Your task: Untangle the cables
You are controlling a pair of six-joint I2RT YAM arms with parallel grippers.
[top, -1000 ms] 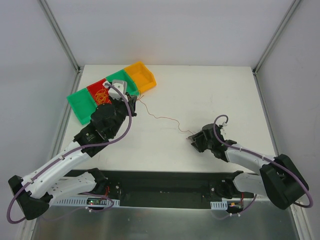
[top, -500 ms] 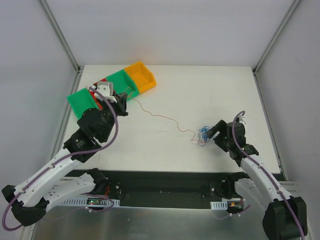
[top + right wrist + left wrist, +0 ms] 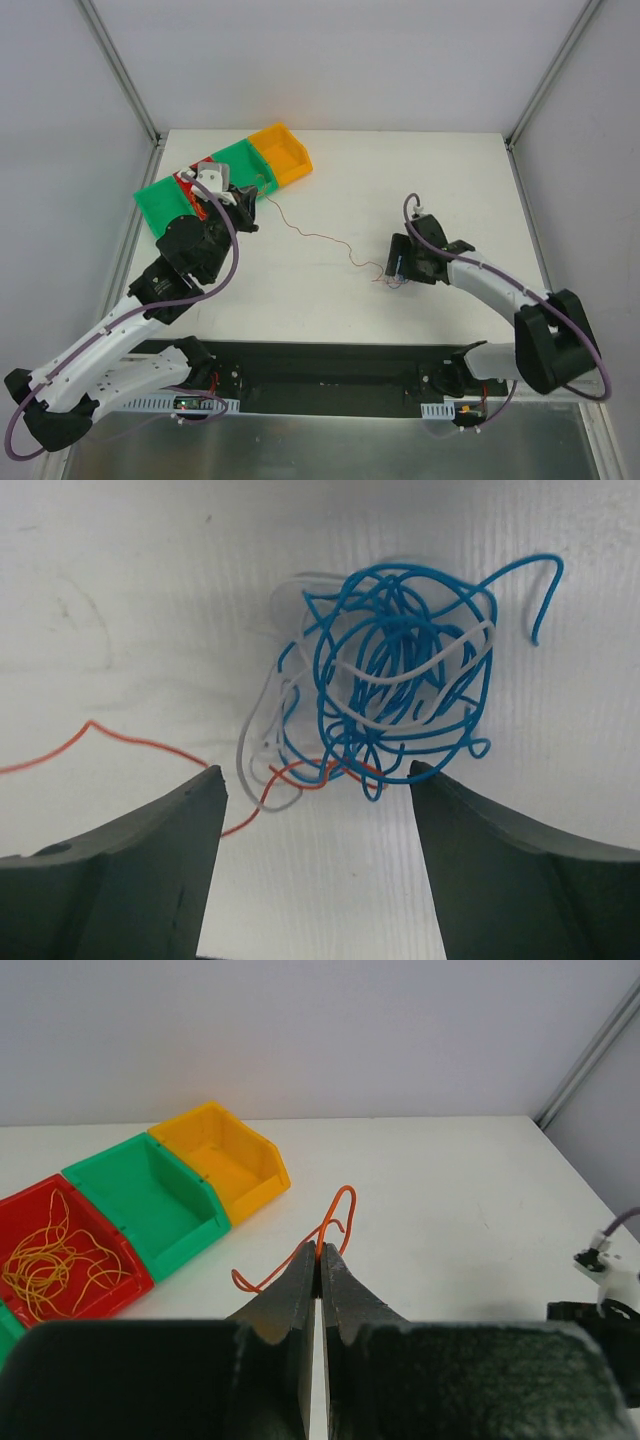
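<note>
The cables (image 3: 400,680) lie as a small blue-and-white clump on the counter (image 3: 420,180), right of centre, directly beneath the right tool (image 3: 315,775). Its jaws stand spread on either side of the clump without touching it. One orange wire (image 3: 320,237) runs out of the clump across the counter to the left tool (image 3: 318,1260), which is pressed together, pinching the wire's far end near the coloured bins (image 3: 160,1195). The step in hand looks like freeing this orange strand. Next, the right tool probably needs to lower and clamp the clump so the left can draw the strand out.
</note>
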